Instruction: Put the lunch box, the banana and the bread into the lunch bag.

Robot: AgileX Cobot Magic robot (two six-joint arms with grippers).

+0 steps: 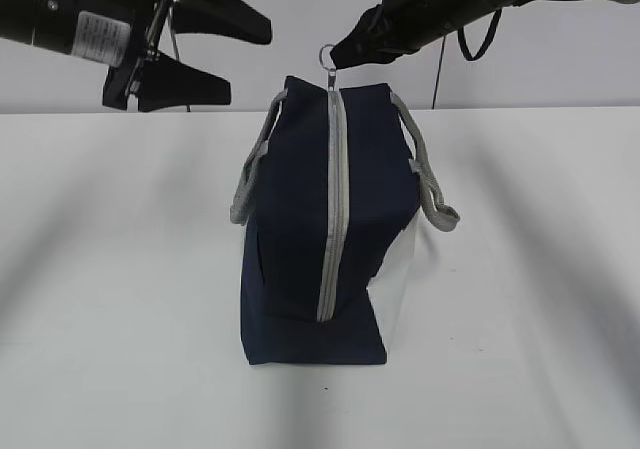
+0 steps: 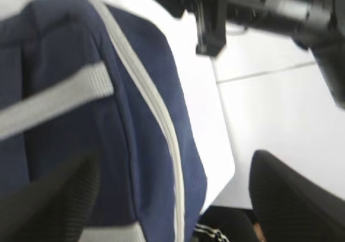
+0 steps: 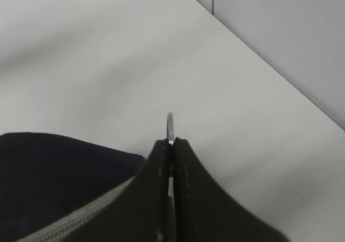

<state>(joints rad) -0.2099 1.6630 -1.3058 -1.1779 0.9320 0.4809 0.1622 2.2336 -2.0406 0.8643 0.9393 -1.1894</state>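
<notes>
Your left gripper [image 1: 200, 54] hangs high on the left of the scene with its two black fingers [image 1: 190, 84] spread wide apart and nothing between them. Your right arm reaches in from the upper right, slanting down toward the middle. Its gripper [image 1: 343, 57] has the jaws pressed tight together, pinching the metal ring pull [image 3: 170, 128] edge-on between the tips.

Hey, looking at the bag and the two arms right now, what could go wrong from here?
The right gripper pinches only the thin ring pull, so it might slip out. The left gripper is open beside the lunch bag, holding nothing, so a pull on the zipper could tip or drag the tall bag across the table.
</notes>
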